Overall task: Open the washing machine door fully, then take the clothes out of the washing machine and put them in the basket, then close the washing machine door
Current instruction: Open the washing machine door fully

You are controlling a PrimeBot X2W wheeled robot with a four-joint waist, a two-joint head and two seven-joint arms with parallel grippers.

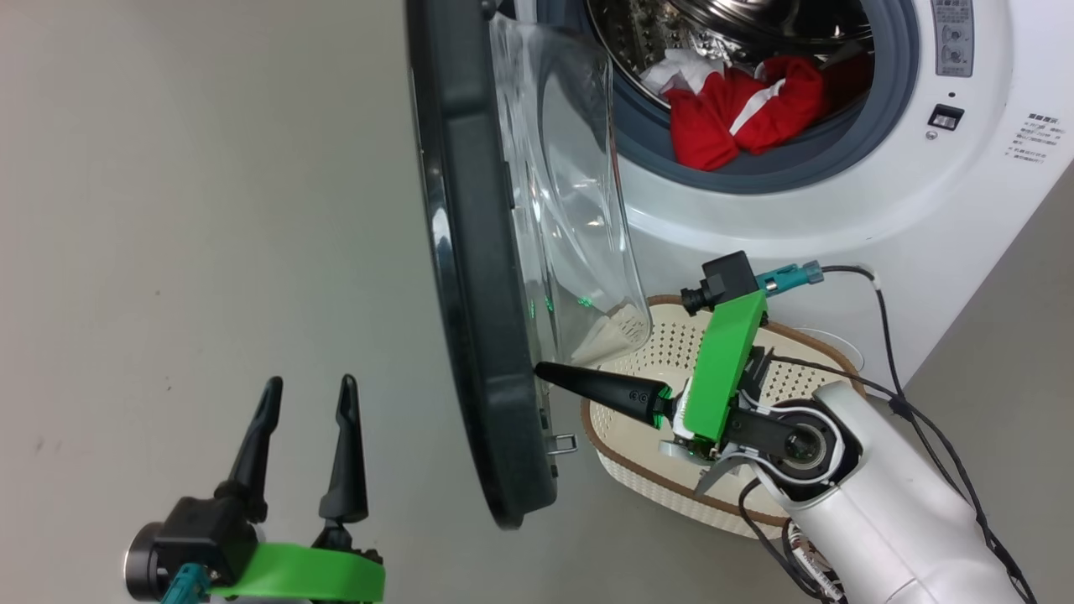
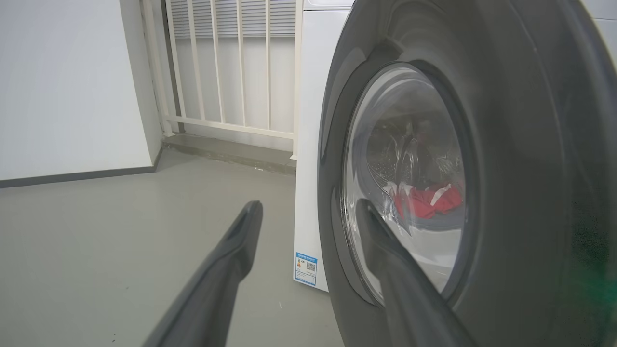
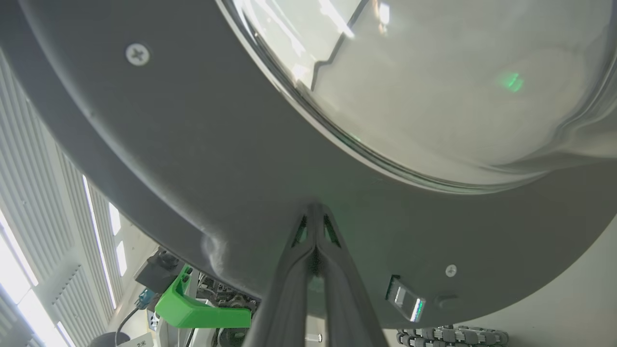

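Tip of right tool [image 1: 544, 370], pinched together, against washing machine door [image 1: 470, 252]; left tool [image 1: 310, 387] apart, empty.

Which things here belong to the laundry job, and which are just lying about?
Job: washing machine; washing machine door; clothes in the drum; basket; right tool, shut, at the door's inner rim.
Lying about: blue label; white railing; black cable.

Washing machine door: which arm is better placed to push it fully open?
Likely right. The right gripper, shut, touches the door on its inner face, ready to push. The left gripper, open, hangs at the outer side, apart.
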